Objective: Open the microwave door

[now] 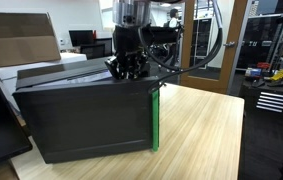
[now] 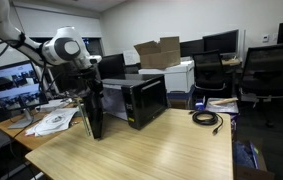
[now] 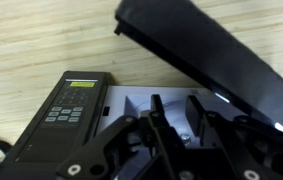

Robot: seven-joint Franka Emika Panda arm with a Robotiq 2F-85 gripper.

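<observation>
The microwave is a dark grey box on the wooden table. The microwave door stands swung open, a flat black panel with a green strip along its free edge. The door also shows in an exterior view. My gripper hovers just above the door's top edge, near the green strip. In the wrist view my gripper has its fingers apart with nothing between them, above the pale interior cavity. The control panel is to its left and the door to its right.
A brown cardboard box and a white printer stand behind the microwave. Papers lie by the arm's base. A coiled black cable lies on the table. Office chairs stand beyond.
</observation>
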